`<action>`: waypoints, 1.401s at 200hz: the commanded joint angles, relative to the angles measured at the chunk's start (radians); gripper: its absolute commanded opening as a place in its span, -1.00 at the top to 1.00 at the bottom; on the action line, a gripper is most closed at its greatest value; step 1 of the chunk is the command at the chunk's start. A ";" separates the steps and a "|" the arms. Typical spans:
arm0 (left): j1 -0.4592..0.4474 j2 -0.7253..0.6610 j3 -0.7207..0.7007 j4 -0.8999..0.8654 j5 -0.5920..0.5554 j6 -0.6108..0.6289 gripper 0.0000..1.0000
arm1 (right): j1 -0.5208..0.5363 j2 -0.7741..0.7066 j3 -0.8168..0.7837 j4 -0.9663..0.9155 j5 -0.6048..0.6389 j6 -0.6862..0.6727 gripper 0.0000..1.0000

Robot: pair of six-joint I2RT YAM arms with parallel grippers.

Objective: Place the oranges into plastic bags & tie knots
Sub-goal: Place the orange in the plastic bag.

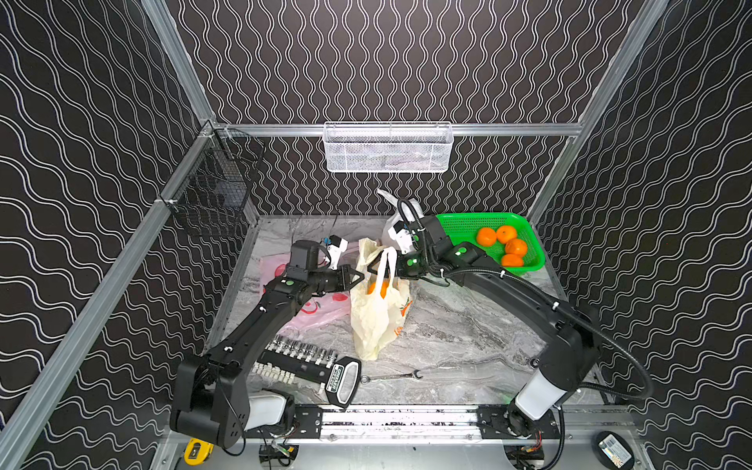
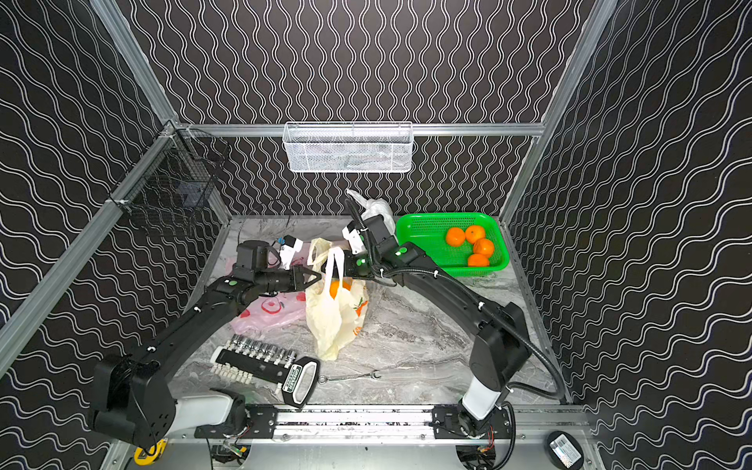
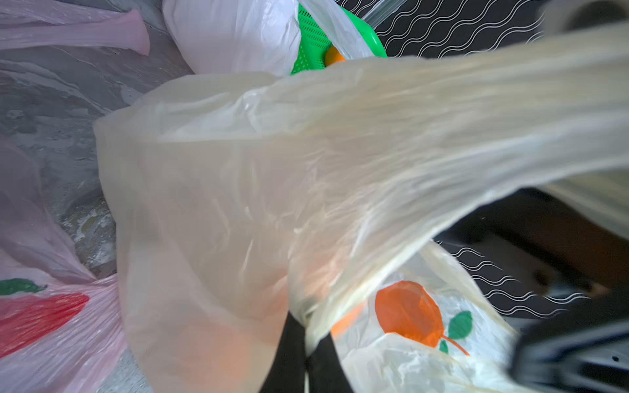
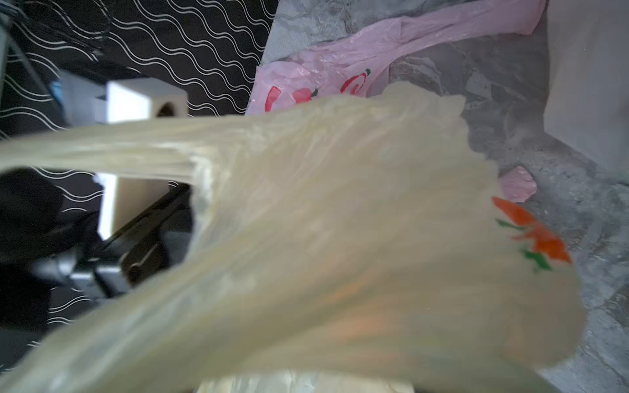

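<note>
Oranges (image 1: 506,234): four in the green basket (image 1: 480,217) at the tabletop's (image 1: 468,333) far right, at least one more showing through the yellowish bag (image 1: 376,325) standing mid-tabletop. Pressed together on that bag's rim: left claw (image 1: 360,278). Opposite, at a raised handle loop: right claw (image 1: 373,266), film over the jaws, cannot tell whether apart or together. Under the left arm, pink bag (image 1: 321,315) lying flat; behind the right wrist, white bag (image 1: 388,230)
</note>
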 commanded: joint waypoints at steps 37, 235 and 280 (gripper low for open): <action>-0.006 -0.003 0.079 -0.169 -0.140 0.141 1.00 | -0.047 -0.199 -0.112 -0.098 0.445 -0.069 -0.75; -0.282 0.043 0.225 -0.403 -0.568 0.307 1.00 | -0.865 0.547 0.344 -0.368 0.542 -0.157 -0.82; -0.283 0.038 0.221 -0.397 -0.556 0.296 1.00 | -0.870 0.634 0.414 -0.401 0.538 -0.165 -0.74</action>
